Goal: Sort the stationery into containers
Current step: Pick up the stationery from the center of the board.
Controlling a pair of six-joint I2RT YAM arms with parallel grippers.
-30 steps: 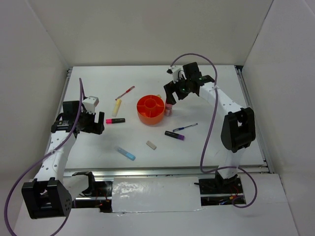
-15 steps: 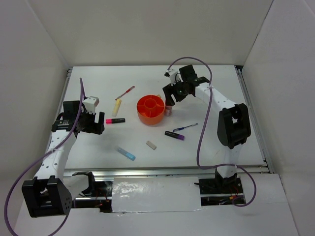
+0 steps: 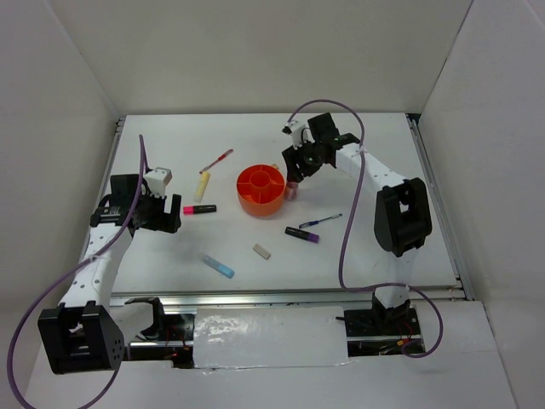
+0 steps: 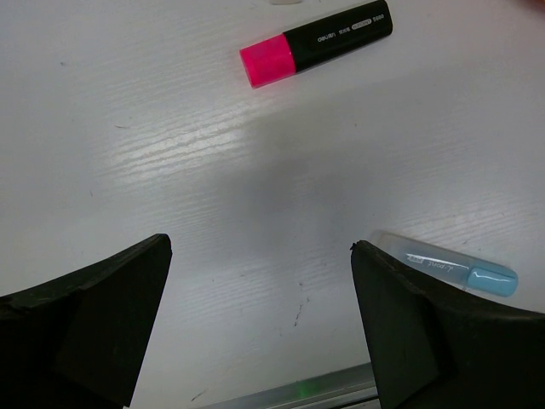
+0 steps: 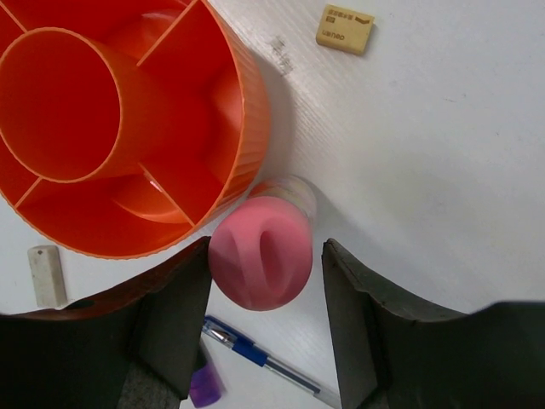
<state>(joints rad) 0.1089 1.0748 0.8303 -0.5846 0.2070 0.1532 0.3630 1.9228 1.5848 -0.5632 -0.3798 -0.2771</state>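
The pink cylinder (image 5: 260, 257) stood upright on the desk (image 3: 375, 256), just beside the right-hand wall of the orange organizer (image 5: 249, 145), which sat about mid-desk, somewhat toward the far edge. Whether cylinder and wall touched could not be told. The right gripper (image 5: 266, 249) was set down over the cylinder with its jaws apart, one finger on either side. The finger on the organizer side lay at or against the cylinder, and a sliver of desk showed at the other finger, so no firm clamp was established. The left gripper (image 4: 260, 251) hung near the left edge of the desk with its jaws wide apart and nothing between them, the pink-black marker (image 4: 315, 43) lying beyond it and the light blue marker (image 4: 451, 271) beside its right finger. In judgement, the cylinder is light, stiff and smooth-sided, with a domed, dimpled top that offers poor purchase. It should be taken across the straight body below the dome, squarely, as an off-centre squeeze could tip it or squirt it out. The narrow space at the organizer wall is the likely trouble: the inner finger may shove that light plastic container. All compartments seen in the right wrist view were without contents.
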